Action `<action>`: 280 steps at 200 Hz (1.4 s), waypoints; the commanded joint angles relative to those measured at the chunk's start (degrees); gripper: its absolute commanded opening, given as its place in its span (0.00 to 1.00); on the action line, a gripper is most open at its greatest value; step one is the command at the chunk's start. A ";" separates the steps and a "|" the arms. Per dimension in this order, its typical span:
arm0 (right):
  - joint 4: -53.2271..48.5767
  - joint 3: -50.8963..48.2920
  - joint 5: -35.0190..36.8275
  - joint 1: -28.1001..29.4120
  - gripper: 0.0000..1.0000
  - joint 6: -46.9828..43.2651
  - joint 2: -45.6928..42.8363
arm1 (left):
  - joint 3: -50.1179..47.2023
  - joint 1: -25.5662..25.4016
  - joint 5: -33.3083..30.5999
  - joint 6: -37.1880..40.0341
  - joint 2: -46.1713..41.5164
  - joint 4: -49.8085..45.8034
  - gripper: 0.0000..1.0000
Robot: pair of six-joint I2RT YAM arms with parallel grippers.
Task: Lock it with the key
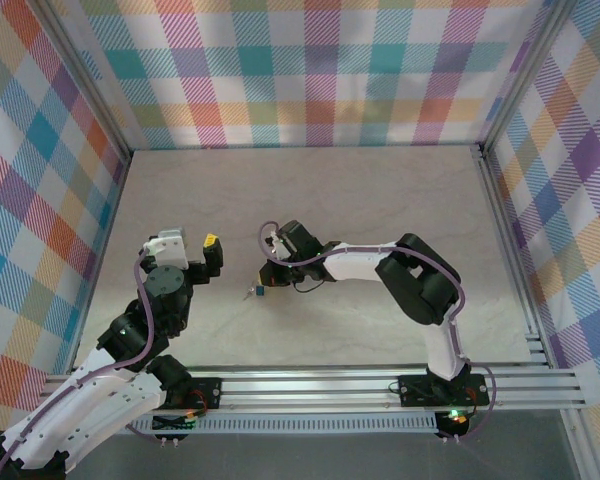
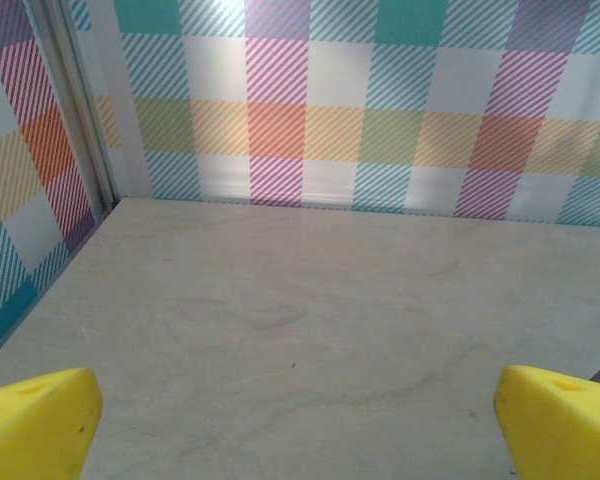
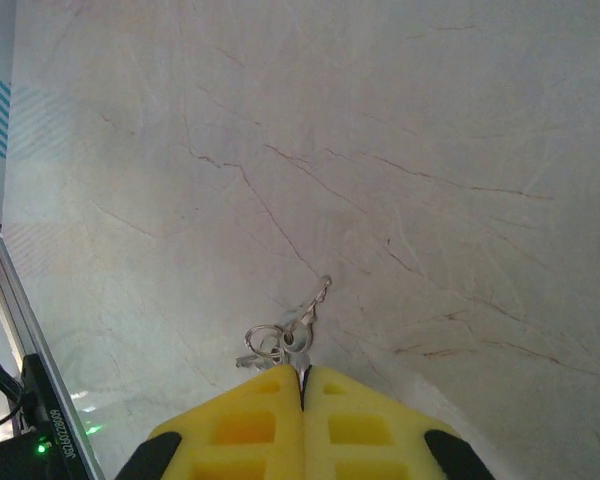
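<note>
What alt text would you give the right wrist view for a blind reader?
The right gripper, its yellow plastic fingers shut together at bottom centre, appears to pinch a tiny silver metal key on small rings that sticks out from between the tips. Below it lies a pale, veined marble-look table, with a metal rail along the left edge.

The far half of the table [image 1: 310,190] lies bare up to the plaid walls [image 1: 310,70] — wide passage there. Across the middle the right arm [image 1: 380,262] stretches leftward and bars the way. The key [image 1: 261,293] sits at its tip, in the narrow gap towards the left arm [image 1: 165,290]. Along the near edge — a metal rail [image 1: 330,385].
</note>
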 commanded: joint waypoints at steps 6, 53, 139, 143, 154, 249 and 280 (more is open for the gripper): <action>0.80 1.89 0.01 0.47 0.00 1.50 1.23 | -0.26 0.79 0.33 -0.34 -0.36 1.11 1.00; 1.59 2.23 -0.69 0.50 0.00 3.23 2.93 | -0.24 0.88 0.68 -0.52 -0.38 0.85 1.00; 0.54 1.61 -1.04 0.54 0.06 3.68 3.06 | -0.31 0.96 0.85 -0.61 -0.18 0.58 1.00; 0.54 1.63 -1.01 0.50 0.06 3.63 2.93 | -0.33 0.96 0.85 -0.61 -0.20 0.58 1.00; 0.12 1.72 -0.95 0.51 0.08 3.57 2.95 | -0.23 0.97 0.94 -0.61 -0.18 0.50 1.00; -1.13 1.70 -0.69 0.50 0.16 2.87 2.54 | -0.22 1.05 0.85 -0.57 -0.34 0.31 1.00; -1.65 1.87 -0.48 0.50 0.19 2.37 2.54 | -0.22 1.05 0.78 -0.52 -0.35 0.31 1.00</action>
